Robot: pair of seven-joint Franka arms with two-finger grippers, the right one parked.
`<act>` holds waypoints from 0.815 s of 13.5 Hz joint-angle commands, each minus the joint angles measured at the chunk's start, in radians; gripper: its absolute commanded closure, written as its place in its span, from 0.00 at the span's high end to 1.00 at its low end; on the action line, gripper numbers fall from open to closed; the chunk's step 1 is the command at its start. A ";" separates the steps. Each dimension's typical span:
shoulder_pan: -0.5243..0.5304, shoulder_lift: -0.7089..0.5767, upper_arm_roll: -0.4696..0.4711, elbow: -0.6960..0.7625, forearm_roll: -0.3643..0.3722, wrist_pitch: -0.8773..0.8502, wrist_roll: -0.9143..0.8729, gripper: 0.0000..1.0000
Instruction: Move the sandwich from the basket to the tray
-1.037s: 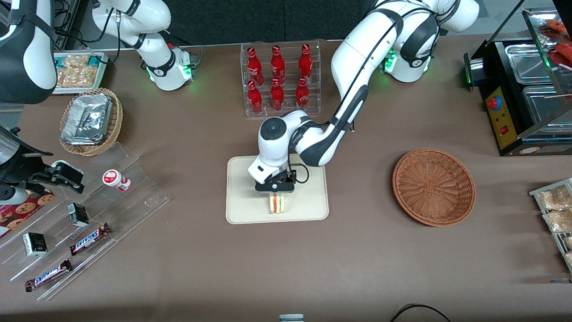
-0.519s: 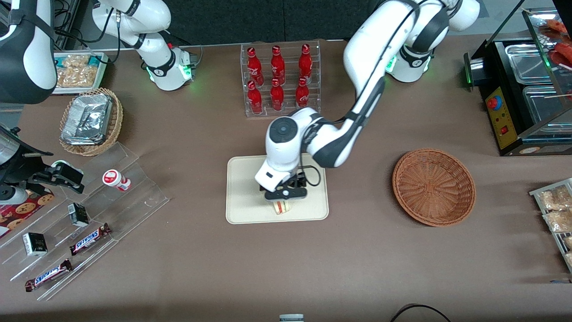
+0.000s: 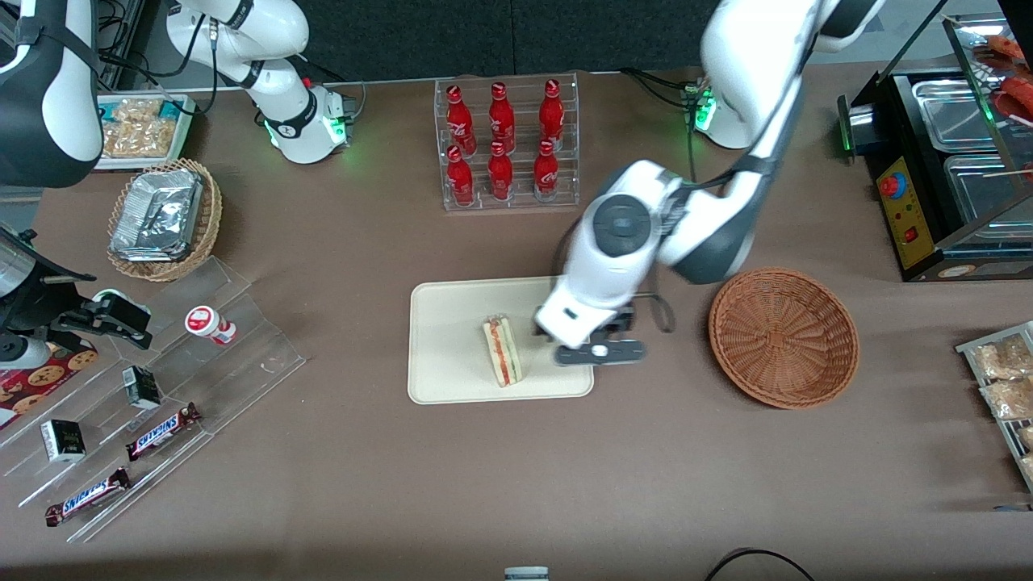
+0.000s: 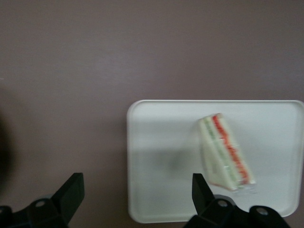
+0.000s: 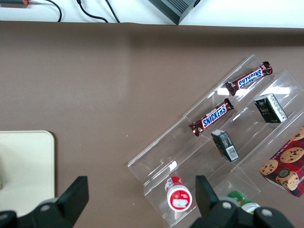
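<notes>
The sandwich (image 3: 502, 350) (image 4: 226, 153), a pale wedge with red and green filling showing, lies on the cream tray (image 3: 452, 355) (image 4: 161, 142). Nothing holds it. My left gripper (image 3: 599, 353) (image 4: 137, 190) hovers open and empty above the tray's edge on the basket's side, raised well off the table. Its fingers (image 4: 72, 189) stand wide apart, one over the bare tablecloth and one over the tray. The reddish-brown wicker basket (image 3: 783, 336) sits toward the working arm's end of the table with nothing in it.
A clear rack of red bottles (image 3: 504, 141) stands farther from the front camera than the tray. A stepped acrylic rack with candy bars (image 3: 161, 432) and a tan basket of foil packets (image 3: 165, 218) lie toward the parked arm's end. A black food warmer (image 3: 944, 153) stands by the working arm's base.
The gripper let go of the sandwich, which now lies on the tray. The arm rose and swung away toward the basket.
</notes>
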 commanded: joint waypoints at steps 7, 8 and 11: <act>0.349 -0.421 -0.005 -0.341 -0.026 -0.179 0.414 0.99; 0.383 -0.447 -0.004 -0.332 -0.024 -0.221 0.422 0.99; 0.432 -0.449 -0.003 -0.218 -0.021 -0.424 0.425 0.99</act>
